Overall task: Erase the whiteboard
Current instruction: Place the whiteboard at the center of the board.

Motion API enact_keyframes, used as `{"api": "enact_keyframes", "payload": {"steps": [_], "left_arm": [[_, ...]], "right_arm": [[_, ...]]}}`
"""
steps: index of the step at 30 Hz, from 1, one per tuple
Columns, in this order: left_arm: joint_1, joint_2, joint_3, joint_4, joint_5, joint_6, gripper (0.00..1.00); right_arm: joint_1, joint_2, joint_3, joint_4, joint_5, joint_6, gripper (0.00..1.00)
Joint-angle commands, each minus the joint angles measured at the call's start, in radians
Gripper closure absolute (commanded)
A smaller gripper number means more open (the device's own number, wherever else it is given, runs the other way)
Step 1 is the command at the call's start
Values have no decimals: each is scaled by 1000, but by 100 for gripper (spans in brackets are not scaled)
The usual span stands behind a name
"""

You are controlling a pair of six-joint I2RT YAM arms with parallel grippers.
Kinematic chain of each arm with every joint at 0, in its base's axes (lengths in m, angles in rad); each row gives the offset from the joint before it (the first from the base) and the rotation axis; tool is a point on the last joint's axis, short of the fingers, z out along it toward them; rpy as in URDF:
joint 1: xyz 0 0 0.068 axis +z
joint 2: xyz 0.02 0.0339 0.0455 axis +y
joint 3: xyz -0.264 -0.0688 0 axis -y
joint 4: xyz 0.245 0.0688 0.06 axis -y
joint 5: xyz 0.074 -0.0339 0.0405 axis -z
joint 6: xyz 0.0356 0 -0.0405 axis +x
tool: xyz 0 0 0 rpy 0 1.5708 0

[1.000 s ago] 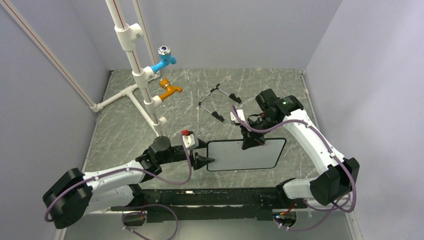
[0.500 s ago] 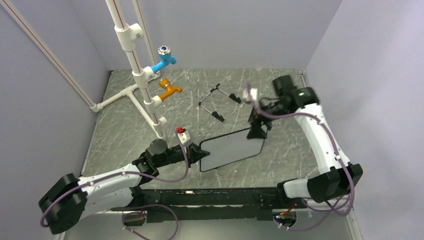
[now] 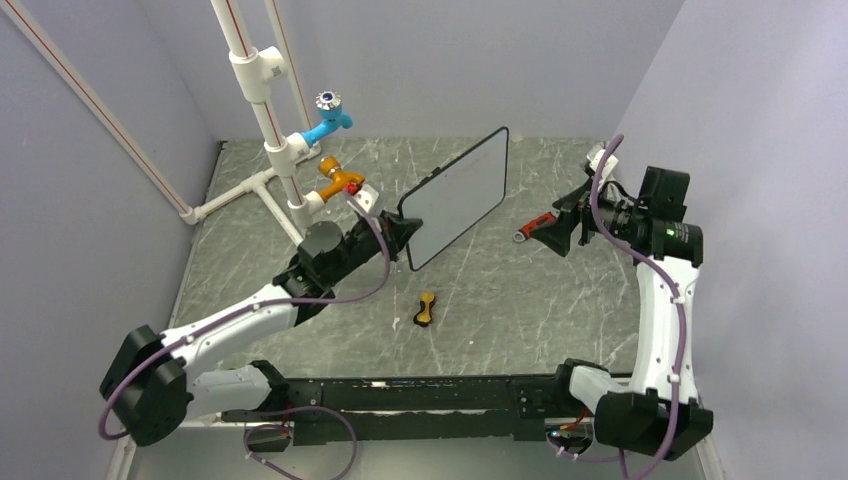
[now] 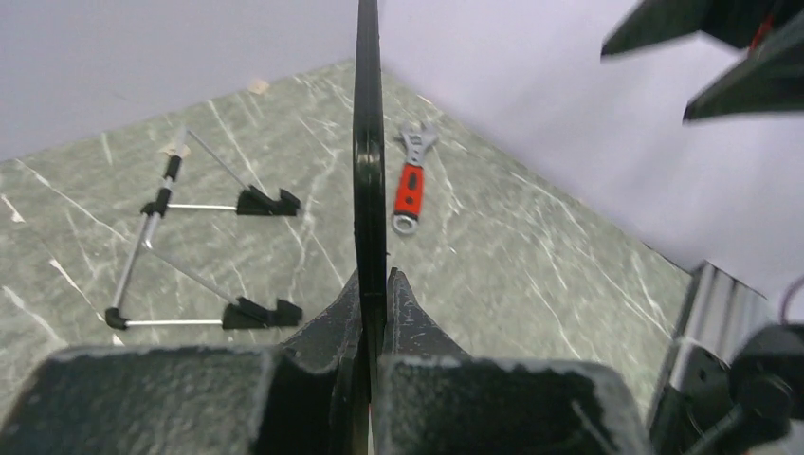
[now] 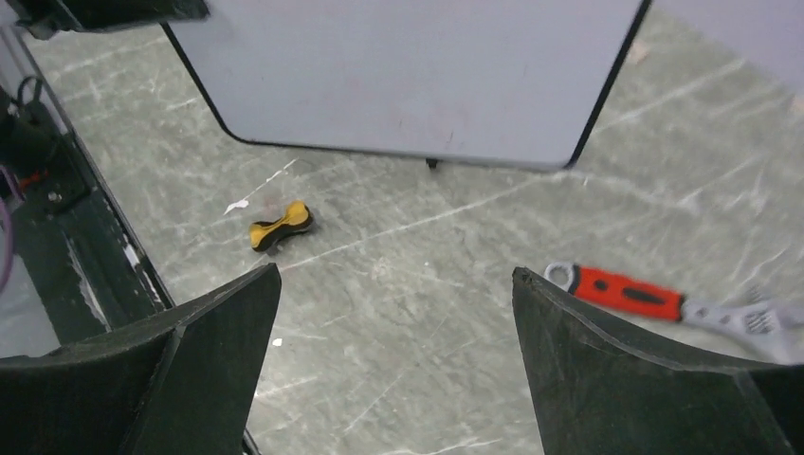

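The whiteboard (image 3: 457, 197), white with a thin black frame, hangs tilted in the air above the table. My left gripper (image 3: 405, 238) is shut on its lower left edge. The left wrist view shows the whiteboard (image 4: 368, 142) edge-on, pinched between the jaws of the left gripper (image 4: 376, 280). The whiteboard (image 5: 417, 66) shows no writing on its face in the right wrist view. My right gripper (image 3: 546, 232) is open and holds nothing, to the right of the board and apart from it. Seen from the wrist, the right gripper (image 5: 396, 275) hovers over the table, with the wrench and eraser in view.
A yellow-black eraser (image 3: 427, 309) (image 5: 280, 226) lies on the table below the board. A red-handled wrench (image 3: 530, 229) (image 4: 410, 185) (image 5: 630, 292) lies near the right gripper. The wire easel (image 4: 190, 246) sits behind the board. A pipe stand with blue tap (image 3: 330, 115) and orange tap (image 3: 340, 180) stands back left.
The left gripper shut on the board's edge and lifted it up and back, tilted. The right gripper opened and drew away to the right. Eraser and wrench now show on the table.
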Motion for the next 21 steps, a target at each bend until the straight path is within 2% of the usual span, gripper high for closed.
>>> {"api": "enact_keyframes", "payload": {"steps": [1,8,14,21], "left_arm": [[19,99,124,224,-102,13,100],[65,321,278,291,-105,53,100],[124,445,358,301,-82,37,100],[199,562,378,311,101,-44,100]], "right_arm": [[-83,17,-137,239,-114,130,7],[-99,74,-180,169,-168,50,7],[-97,92,-198,146,-171,25,7],[-93,104,-204,131,-177,9,7]]}}
